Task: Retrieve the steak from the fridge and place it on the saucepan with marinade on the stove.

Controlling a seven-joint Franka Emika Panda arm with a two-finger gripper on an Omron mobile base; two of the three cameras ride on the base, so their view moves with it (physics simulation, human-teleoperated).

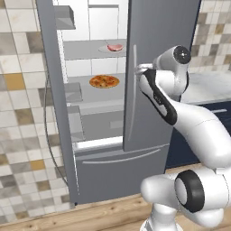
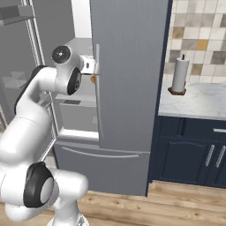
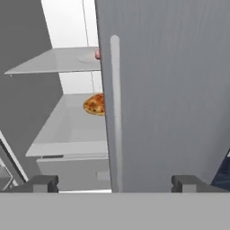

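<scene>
1. The fridge [image 1: 149, 67] is the big landmark here. Its left door [image 1: 52, 90] is swung wide open. Its right door is shut.
2. The steak [image 1: 115, 47] lies on a pale plate [image 1: 108, 50] on an upper shelf inside the fridge. Nothing touches it.
3. The pizza [image 1: 104, 81] lies on the shelf below the steak. It is not the thing to take.
4. The gripper [image 3: 114, 182] is at the handle [image 3: 115, 112] of the shut right door, in front of the fridge. Its two fingers [image 3: 42, 183] are spread wide, one on each side of the handle. They hold nothing.
5. From the hand view, the shut door hides most of the steak. Just a bit of pink peeks out beside the door edge.
6. A paper towel roll [image 2: 179, 75] stands on the counter [image 2: 194, 103] to the right of the fridge.
7. Done, I think: one fridge door is open and the steak can be seen.
8. Left to do, I think: reach into the fridge, grab the steak, carry it to the stove, and put it in the saucepan with the marinade. So the task is near its start.
</scene>
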